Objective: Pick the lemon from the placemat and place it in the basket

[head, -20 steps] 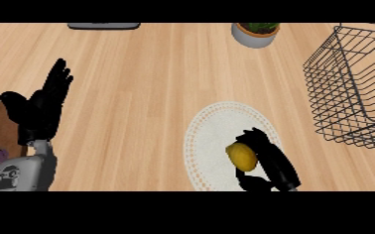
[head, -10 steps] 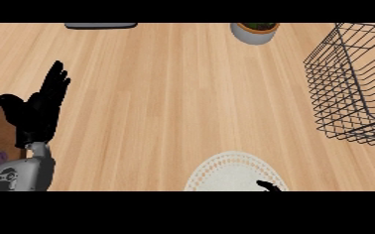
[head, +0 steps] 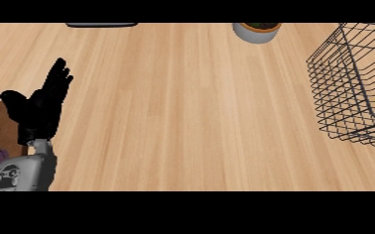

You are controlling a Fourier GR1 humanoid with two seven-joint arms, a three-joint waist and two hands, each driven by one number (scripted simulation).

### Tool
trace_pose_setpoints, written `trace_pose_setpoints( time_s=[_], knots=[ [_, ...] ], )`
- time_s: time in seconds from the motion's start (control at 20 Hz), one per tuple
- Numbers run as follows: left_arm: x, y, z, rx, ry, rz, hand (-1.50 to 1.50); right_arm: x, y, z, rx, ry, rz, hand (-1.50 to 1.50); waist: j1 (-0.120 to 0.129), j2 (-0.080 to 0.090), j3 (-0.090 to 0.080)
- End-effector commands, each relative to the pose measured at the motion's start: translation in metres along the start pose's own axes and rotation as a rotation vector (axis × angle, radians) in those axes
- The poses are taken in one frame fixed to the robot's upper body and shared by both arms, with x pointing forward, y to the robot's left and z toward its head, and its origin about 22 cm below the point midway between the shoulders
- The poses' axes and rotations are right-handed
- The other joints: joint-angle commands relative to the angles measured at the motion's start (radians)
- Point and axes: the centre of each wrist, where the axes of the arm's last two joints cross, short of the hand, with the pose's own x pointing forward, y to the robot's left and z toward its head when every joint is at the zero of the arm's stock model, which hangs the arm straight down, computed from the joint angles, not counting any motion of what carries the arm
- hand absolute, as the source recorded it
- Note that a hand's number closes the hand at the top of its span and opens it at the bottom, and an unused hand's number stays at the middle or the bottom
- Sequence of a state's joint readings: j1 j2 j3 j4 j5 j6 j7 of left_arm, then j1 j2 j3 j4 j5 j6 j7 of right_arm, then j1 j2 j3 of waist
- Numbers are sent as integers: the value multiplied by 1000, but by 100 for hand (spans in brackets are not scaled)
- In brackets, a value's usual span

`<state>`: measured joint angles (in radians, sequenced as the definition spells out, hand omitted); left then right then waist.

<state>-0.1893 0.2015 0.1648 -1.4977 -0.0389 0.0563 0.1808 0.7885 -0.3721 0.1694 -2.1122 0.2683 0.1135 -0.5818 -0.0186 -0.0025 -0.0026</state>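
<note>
At the frame's left edge the left hand (head: 40,106) rests with fingers straight up, holding nothing; the wire basket (head: 344,84) sits on the desk (head: 183,104) at right.

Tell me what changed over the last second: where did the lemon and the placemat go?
Lemon, placemat and the right robot hand that was curled round the lemon all slid down out of the picture's lower edge; none shows now, so I cannot tell where the lemon is. The basket and grey pot sit slightly higher in view, suggesting the view tilted. The left robot hand stays open at the left edge.
</note>
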Motion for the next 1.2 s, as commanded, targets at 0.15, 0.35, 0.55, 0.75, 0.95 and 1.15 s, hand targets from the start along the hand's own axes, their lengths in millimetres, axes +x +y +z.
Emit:
trace_pose_setpoints(
  time_s=[0.15, 0.35, 0.55, 0.75, 0.95, 1.15],
  knots=[
    [-1, -8, -1, -3, -4, -8, 0, 65, -38, -21, -124, 30, -19, 150, 12, 3, 2],
    [0, -15, -7, -9, -21, -7, 0, 74, -53, -42, -231, 46, -107, 150, 19, 6, 2],
    [9, 10, -21, -14, -11, 11, 0, 91, -71, -67, -292, 60, -50, 150, 23, 7, 1],
    [8, -6, -9, -33, -10, -4, 0, 88, -104, -103, -346, 100, 15, 150, 31, 6, 2],
    [3, 1, -7, -31, -5, 19, 0, 91, -105, -140, -389, 126, 134, 150, 35, 6, 1],
    [8, -11, -3, -15, -21, -6, 0, 70, -122, -164, -336, 158, 211, 150, 26, 4, 3]
  ],
)
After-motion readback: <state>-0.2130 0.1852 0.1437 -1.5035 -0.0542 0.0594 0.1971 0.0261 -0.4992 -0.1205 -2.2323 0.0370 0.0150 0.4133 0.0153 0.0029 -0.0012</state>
